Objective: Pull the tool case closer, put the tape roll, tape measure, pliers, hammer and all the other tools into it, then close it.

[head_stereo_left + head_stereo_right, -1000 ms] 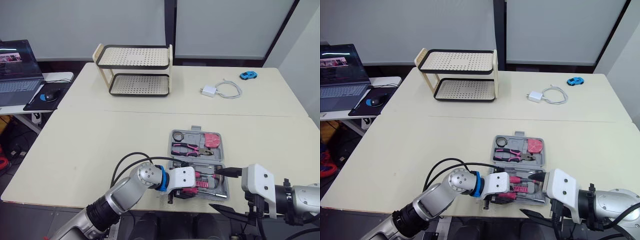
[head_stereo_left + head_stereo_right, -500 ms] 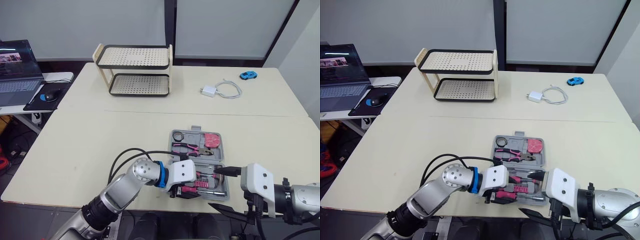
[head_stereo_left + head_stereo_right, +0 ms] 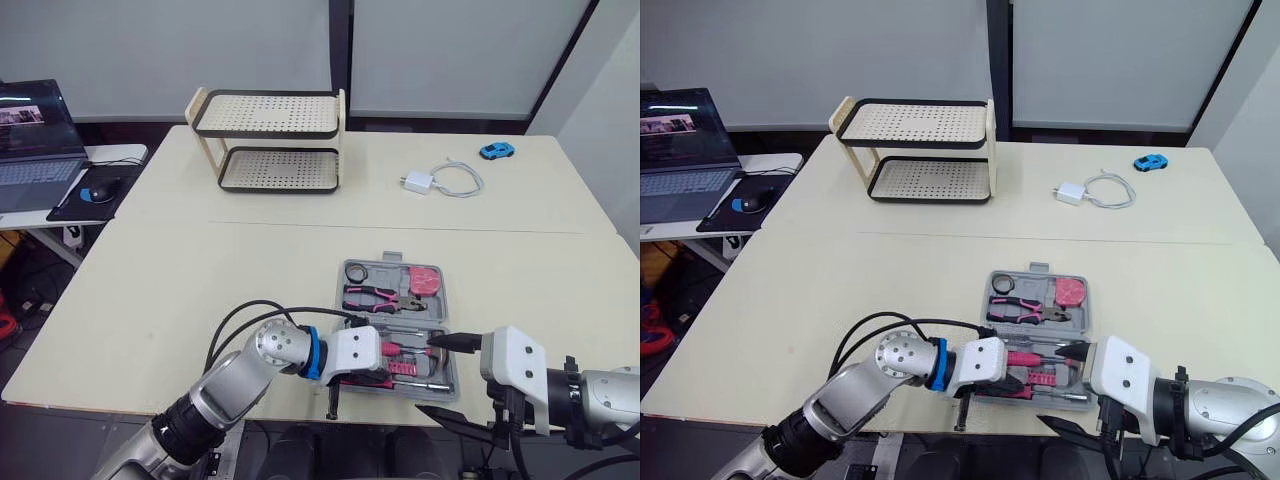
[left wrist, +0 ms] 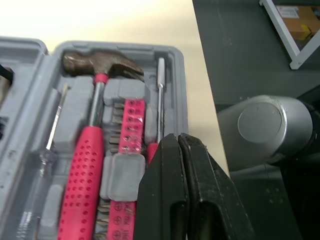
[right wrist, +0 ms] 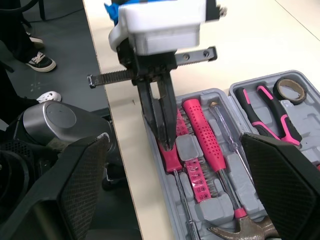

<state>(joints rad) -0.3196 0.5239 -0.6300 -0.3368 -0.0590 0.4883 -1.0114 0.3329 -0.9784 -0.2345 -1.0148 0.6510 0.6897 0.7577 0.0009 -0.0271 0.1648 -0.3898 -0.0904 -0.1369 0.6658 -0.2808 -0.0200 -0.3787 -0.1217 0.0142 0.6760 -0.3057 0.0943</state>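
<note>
Cream worktop (image 3: 200, 270) is carrying one two-tier perforated rack (image 3: 268, 140) at the far side. One grey plastic tool case (image 3: 392, 274) is lying open in two halves near the front edge. One laptop (image 3: 35, 140) and one mouse (image 3: 100, 190) are sitting on a side desk to the left.

The far half of the case is holding one pair of pliers (image 3: 375, 296), one pink tape measure (image 3: 425, 280) and one tape roll (image 3: 356, 271). The near half is holding one hammer (image 4: 87, 165), one strip of bits (image 4: 129, 125) and two screwdrivers, one clear-handled (image 5: 224, 127) and one pink-handled (image 5: 169, 160).

The left gripper (image 4: 178, 145) is reaching over the near half. Its fingers are pressed together, with their tips at the pink-handled screwdriver. The right gripper (image 3: 430, 377) is hovering at the case's right end with its fingers spread wide.

One white charger (image 3: 417, 182) with its coiled cable (image 3: 462, 178) and one blue toy car (image 3: 495, 150) are lying well apart from the case, at the far right.

Compared with a second earlier, the left wrist is sitting slightly farther left. The case and the right gripper are keeping their places.
</note>
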